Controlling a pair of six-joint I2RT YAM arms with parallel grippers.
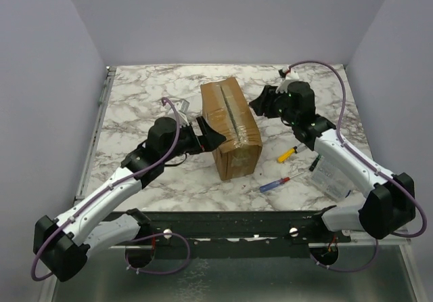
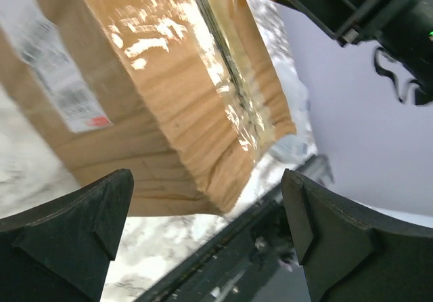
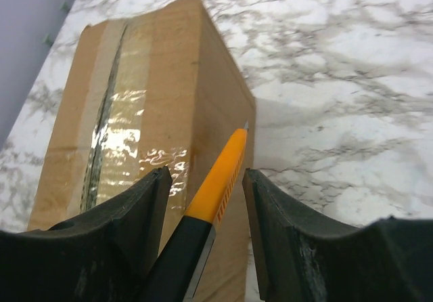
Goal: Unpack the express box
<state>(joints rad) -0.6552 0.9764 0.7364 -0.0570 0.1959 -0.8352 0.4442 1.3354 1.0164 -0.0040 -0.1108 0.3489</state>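
The express box (image 1: 231,129) is sitting roughly in the middle of the table (image 1: 145,95), long side running near to far, with its taped seam (image 3: 101,133) facing up. The right gripper (image 3: 206,177) is hovering just off the box's far right side, clamping an orange utility knife (image 3: 218,180) between its fingers. The tip is aiming at the box's top right edge rather than at the seam. The left gripper (image 2: 206,204) is sitting at the box's left side with its jaws spread all the way, gripping nothing. It's hard to say whether a finger is actually touching cardboard.

The worrying bit is that nothing is pinning that box. If the blade is biting into tape and dragging, the box is probably sliding or spinning instead of getting cut. With the tip lining up on the edge, it could be skating down the side wall, or digging too deep and nicking whatever's inside. The knife is also looking pinched at a slant, so it may be twisting in the grip under load. A yellow-handled screwdriver (image 1: 287,154) and a red-and-blue screwdriver (image 1: 274,184) are lying loose right of the box's near end, so a box dragged that way might be bumping into them.
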